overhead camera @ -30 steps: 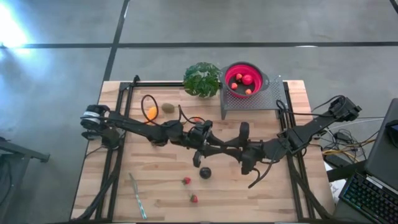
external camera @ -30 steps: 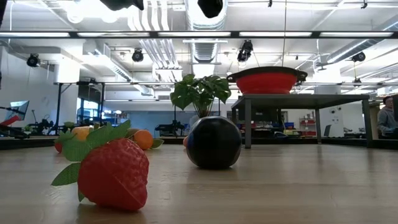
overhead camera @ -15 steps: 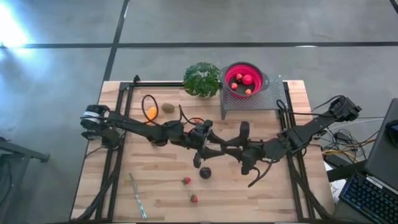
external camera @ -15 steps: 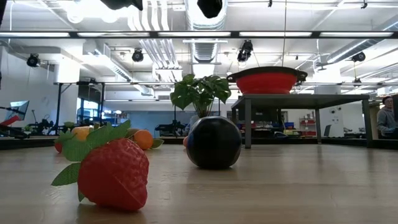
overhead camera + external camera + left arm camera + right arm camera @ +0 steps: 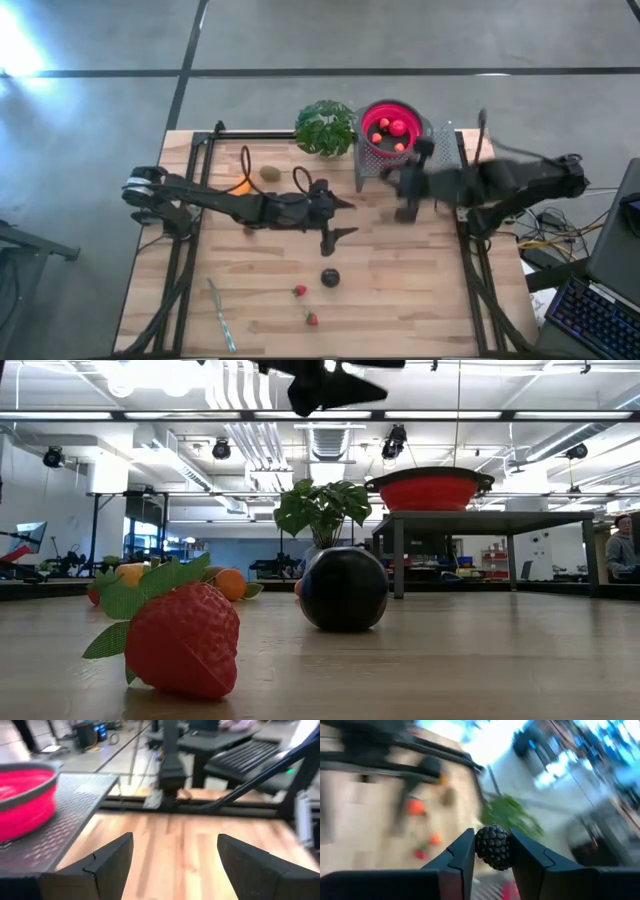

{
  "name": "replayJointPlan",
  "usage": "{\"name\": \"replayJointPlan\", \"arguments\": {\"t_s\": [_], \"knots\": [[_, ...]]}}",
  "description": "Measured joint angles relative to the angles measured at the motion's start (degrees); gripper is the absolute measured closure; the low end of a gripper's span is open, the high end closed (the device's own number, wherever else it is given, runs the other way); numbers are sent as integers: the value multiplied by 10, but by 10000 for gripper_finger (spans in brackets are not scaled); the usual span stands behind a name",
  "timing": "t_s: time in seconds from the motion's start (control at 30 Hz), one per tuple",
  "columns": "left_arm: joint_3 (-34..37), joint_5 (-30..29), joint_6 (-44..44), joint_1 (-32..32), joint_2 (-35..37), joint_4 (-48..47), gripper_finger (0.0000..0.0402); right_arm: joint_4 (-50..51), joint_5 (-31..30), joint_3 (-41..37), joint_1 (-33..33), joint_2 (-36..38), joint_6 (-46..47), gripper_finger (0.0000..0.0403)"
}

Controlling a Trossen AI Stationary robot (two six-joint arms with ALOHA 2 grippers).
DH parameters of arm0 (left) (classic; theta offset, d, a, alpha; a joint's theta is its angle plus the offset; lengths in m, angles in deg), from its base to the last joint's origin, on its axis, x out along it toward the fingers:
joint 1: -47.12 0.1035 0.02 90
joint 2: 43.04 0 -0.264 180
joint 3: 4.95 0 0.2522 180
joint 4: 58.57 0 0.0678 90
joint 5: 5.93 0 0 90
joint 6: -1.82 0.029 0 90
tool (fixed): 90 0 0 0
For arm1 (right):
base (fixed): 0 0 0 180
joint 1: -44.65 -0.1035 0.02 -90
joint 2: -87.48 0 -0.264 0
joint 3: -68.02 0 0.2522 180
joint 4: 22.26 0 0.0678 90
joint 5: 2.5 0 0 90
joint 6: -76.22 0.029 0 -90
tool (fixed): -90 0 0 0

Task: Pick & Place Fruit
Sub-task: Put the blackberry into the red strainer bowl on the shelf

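While clamped between right fingers (image 5: 462, 855), blackberry (image 5: 492, 846).

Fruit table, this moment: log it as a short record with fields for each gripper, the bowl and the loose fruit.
left gripper: open, empty, over mid-table
right gripper: shut on dark bumpy berry, near the rack
red bowl: on grey rack, several red and orange fruits inside
dark round fruit: loose on table
strawberries: two, loose, near front edge
kiwi: beside leafy plant
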Motion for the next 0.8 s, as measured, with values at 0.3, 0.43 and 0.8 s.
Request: {"name": "replayJointPlan", "arguments": {"t_s": [0.3, 0.43, 0.8], "knots": [[0, -20, 1, -2, 0, -35, 108, 69, 313, 93, 350, -5, 23, 305], [0, -20, 1, -2, -2, -35, 108, 80, 402, 95, 473, -32, 25, 302], [1, -21, 0, -2, -2, -41, 109, 152, 424, 94, 590, -179, 0, 300]]}}
